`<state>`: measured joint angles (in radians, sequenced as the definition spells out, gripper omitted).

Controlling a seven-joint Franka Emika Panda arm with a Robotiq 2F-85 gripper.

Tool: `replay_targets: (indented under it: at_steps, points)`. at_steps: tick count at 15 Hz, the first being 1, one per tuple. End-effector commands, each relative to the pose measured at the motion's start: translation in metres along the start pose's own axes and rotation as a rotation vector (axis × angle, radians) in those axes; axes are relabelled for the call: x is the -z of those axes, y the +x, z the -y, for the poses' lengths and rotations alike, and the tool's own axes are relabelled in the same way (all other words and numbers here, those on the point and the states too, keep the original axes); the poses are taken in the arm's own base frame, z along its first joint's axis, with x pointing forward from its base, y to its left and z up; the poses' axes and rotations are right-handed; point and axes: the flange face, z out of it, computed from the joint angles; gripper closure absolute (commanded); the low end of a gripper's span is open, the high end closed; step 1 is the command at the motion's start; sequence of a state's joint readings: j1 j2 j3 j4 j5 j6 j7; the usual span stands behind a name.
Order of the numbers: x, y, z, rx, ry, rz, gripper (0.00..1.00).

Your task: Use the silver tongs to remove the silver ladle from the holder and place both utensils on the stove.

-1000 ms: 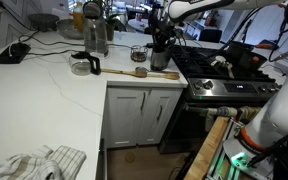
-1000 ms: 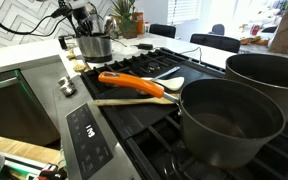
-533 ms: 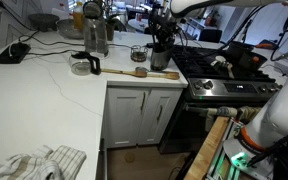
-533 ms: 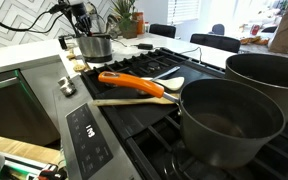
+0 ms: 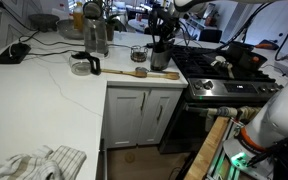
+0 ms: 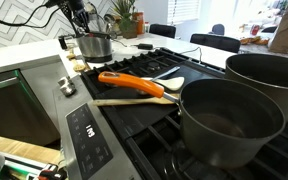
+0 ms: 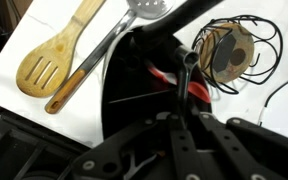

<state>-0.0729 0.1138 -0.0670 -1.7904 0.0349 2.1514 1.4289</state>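
The grey metal holder (image 5: pixel 161 58) stands on the white counter beside the stove (image 5: pixel 227 72) and also shows in an exterior view (image 6: pixel 94 46). Dark utensil handles stick up from it. My gripper (image 5: pixel 160 26) hangs straight above the holder. In the wrist view my gripper (image 7: pixel 181 116) looks down into the holder's dark inside (image 7: pixel 134 75), where something red (image 7: pixel 170 76) lies. Its fingers are close together around a thin dark handle (image 7: pixel 187 78). I cannot tell which utensil that handle belongs to. A silver-headed utensil (image 7: pixel 144 7) lies on the counter beside a wooden slotted spoon (image 7: pixel 56 58).
A whitish utensil (image 6: pixel 132 83), a wooden spatula (image 6: pixel 134 101) and two dark pots (image 6: pixel 229 120) sit on the stove. A short black wire basket with a round wooden piece in it, a tall pitcher (image 5: pixel 95 35) and a cloth (image 5: pixel 34 162) are on the counter.
My gripper has risen above the holder, and the dark handle has come up with it. Nothing else has moved.
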Motion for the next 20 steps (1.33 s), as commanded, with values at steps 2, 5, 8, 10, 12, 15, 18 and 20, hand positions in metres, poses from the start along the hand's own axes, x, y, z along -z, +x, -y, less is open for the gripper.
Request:
replay_targets:
  at_steps: [2, 5, 8, 10, 12, 15, 18, 20]
  points:
    - [0.017, 0.004, -0.004, -0.025, 0.030, 0.019, 0.98]
    - [0.022, 0.004, -0.004, -0.024, 0.043, 0.014, 0.98]
    - [0.025, 0.004, -0.003, -0.016, 0.071, 0.001, 0.98]
    - [0.026, 0.004, -0.002, -0.014, 0.084, -0.001, 0.98]
    - [0.027, 0.003, -0.002, -0.011, 0.088, -0.002, 0.98]
    - [0.028, 0.001, -0.003, -0.007, 0.088, 0.000, 0.98]
    - [0.035, -0.003, -0.005, -0.001, 0.099, -0.005, 0.98]
    - [0.044, -0.004, -0.006, 0.003, 0.117, -0.007, 0.98]
